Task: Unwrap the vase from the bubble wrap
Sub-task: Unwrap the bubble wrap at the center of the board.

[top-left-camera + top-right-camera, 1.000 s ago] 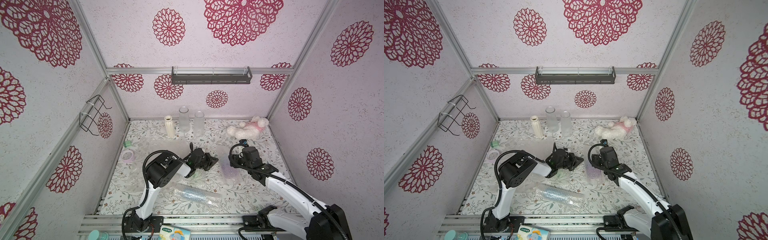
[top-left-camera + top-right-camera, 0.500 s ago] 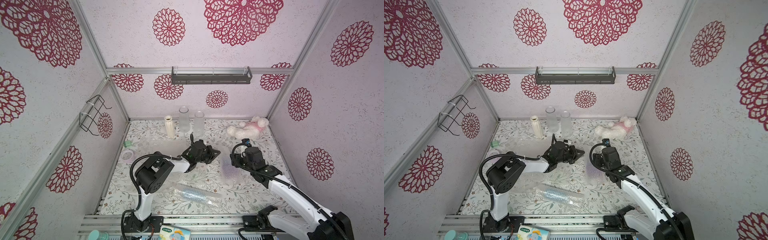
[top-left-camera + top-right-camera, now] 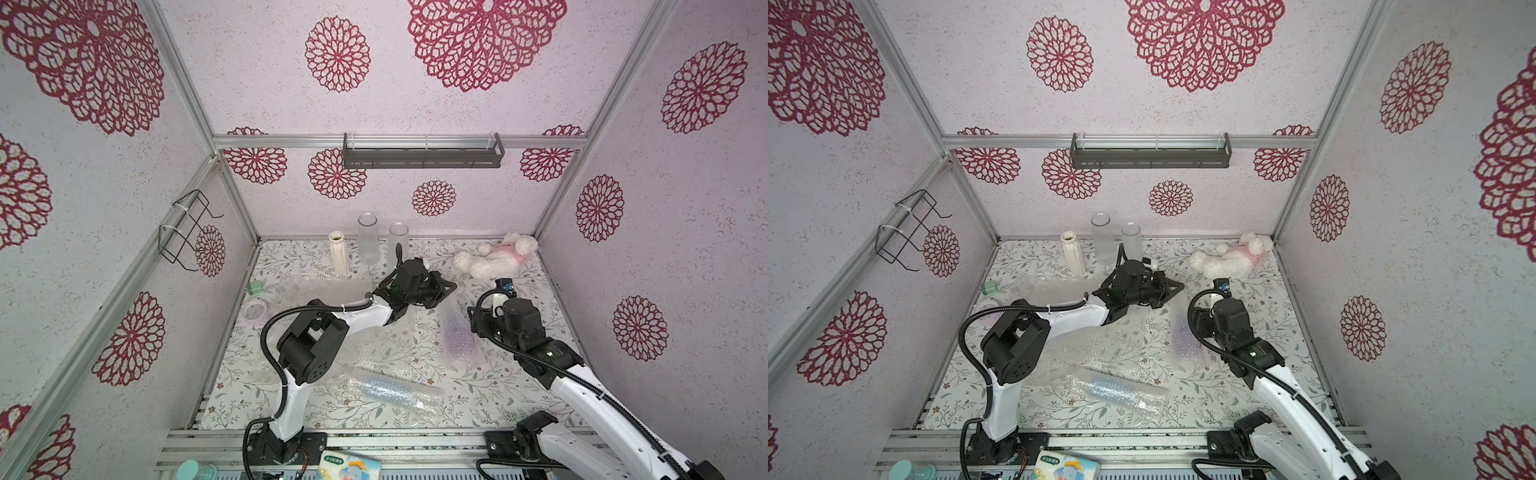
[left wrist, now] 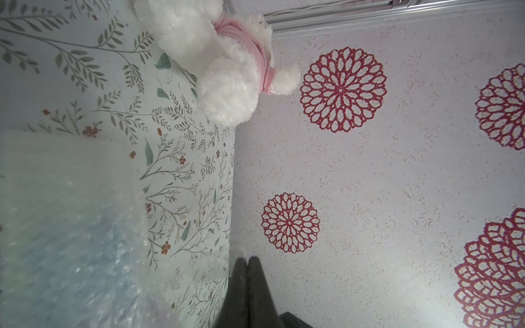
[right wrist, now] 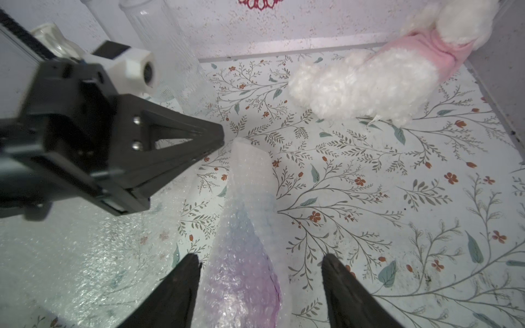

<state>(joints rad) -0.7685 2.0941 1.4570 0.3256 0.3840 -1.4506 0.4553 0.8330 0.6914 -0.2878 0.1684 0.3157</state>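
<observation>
Crinkly translucent bubble wrap [image 5: 247, 181] cloaks a purple vase [image 5: 241, 284] between parted right fingers [image 5: 181, 289].

Bubble wrap [image 5: 241, 250] between spread right gripper [image 5: 261, 258]

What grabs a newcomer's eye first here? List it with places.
The fluffy white plush toy in a pink jumper lying in the back right corner of the floral table stands out most. Mid-table, the purple-tinted bubble-wrapped bundle lies between the right arm's open jaws, with the left arm's shut jaws pointing toward its far end. Big red floral medallions dot the pale walls.
</observation>
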